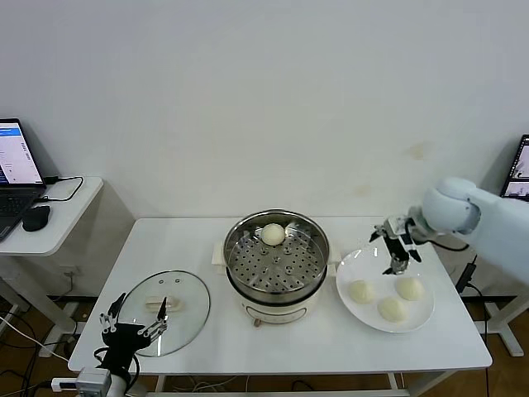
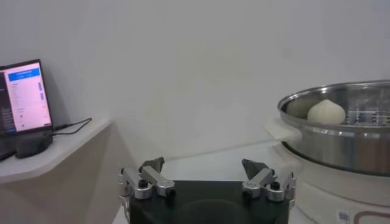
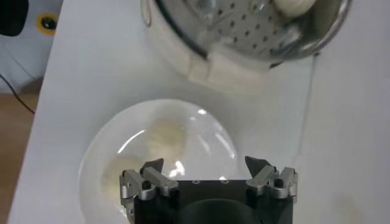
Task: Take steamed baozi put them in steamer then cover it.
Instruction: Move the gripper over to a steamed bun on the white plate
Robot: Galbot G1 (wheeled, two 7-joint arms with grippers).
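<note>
The steamer (image 1: 312, 283) stands mid-table with one baozi (image 1: 273, 234) on the far side of its perforated tray. Three more baozi (image 1: 360, 291) (image 1: 391, 308) (image 1: 409, 288) lie on a white plate (image 1: 351, 263) to its right. My right gripper (image 1: 399, 252) is open and empty, hovering above the plate's far edge; in the right wrist view the right gripper (image 3: 204, 164) has a baozi (image 3: 164, 137) on the plate (image 3: 210, 137) ahead of it. The glass cover (image 1: 186, 318) lies flat at front left. My left gripper (image 1: 132, 327) is open and empty beside it, also in its wrist view (image 2: 204, 167).
The white table (image 1: 190, 244) carries everything. A side desk at far left holds a laptop (image 1: 16, 161) and a mouse (image 1: 35, 217). The left wrist view shows the steamer (image 2: 341, 140) with its baozi (image 2: 326, 112) and the laptop (image 2: 21, 97).
</note>
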